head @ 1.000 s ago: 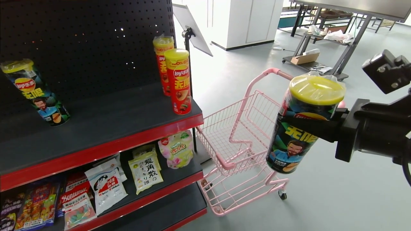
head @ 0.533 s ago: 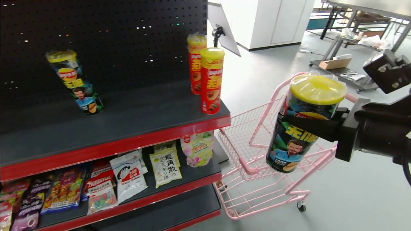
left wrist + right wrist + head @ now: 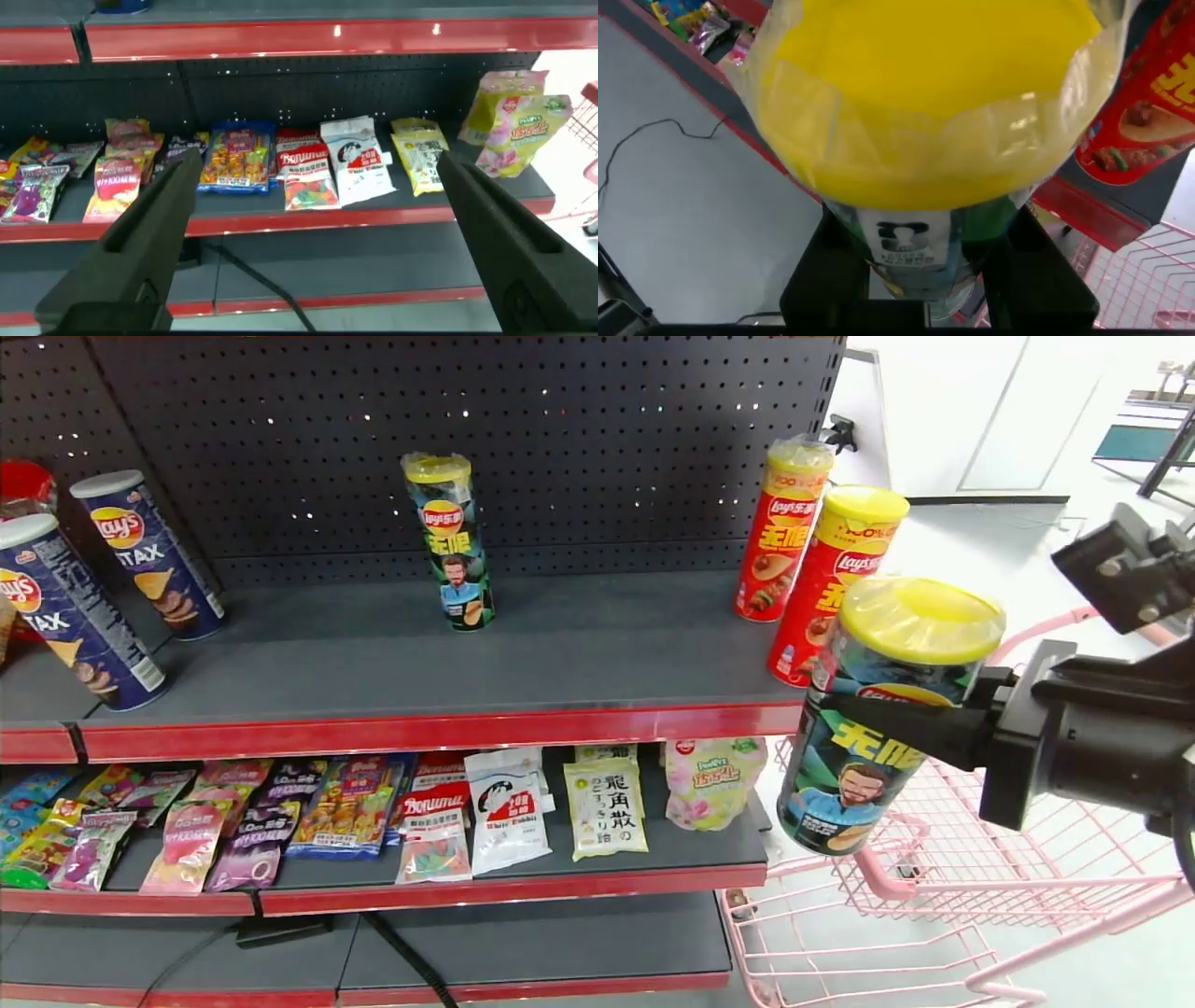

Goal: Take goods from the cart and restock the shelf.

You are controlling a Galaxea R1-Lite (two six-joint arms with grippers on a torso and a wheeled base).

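My right gripper [image 3: 873,721] is shut on a dark chip can [image 3: 845,803] with a yellow lid, held upright in the air off the shelf's right end, above the pink cart [image 3: 980,887]. In the right wrist view the can's lid [image 3: 924,93] sits above the right gripper [image 3: 920,280], whose jaws clamp the can's body. A matching dark can [image 3: 450,541] stands mid-back on the top shelf [image 3: 523,663]. In the left wrist view my left gripper [image 3: 318,233] is open with nothing in it, facing the lower snack shelf [image 3: 280,219].
Two red cans [image 3: 782,532] [image 3: 831,579] stand at the top shelf's right end, close to the held can. Two blue cans [image 3: 149,555] [image 3: 75,611] stand at the left. Snack bags [image 3: 504,807] fill the lower shelf. A black cable [image 3: 411,957] lies on the bottom shelf.
The head view has swung left, so the shelf now faces me and the cart sits at the lower right. The right gripper still holds the can in the same pose.
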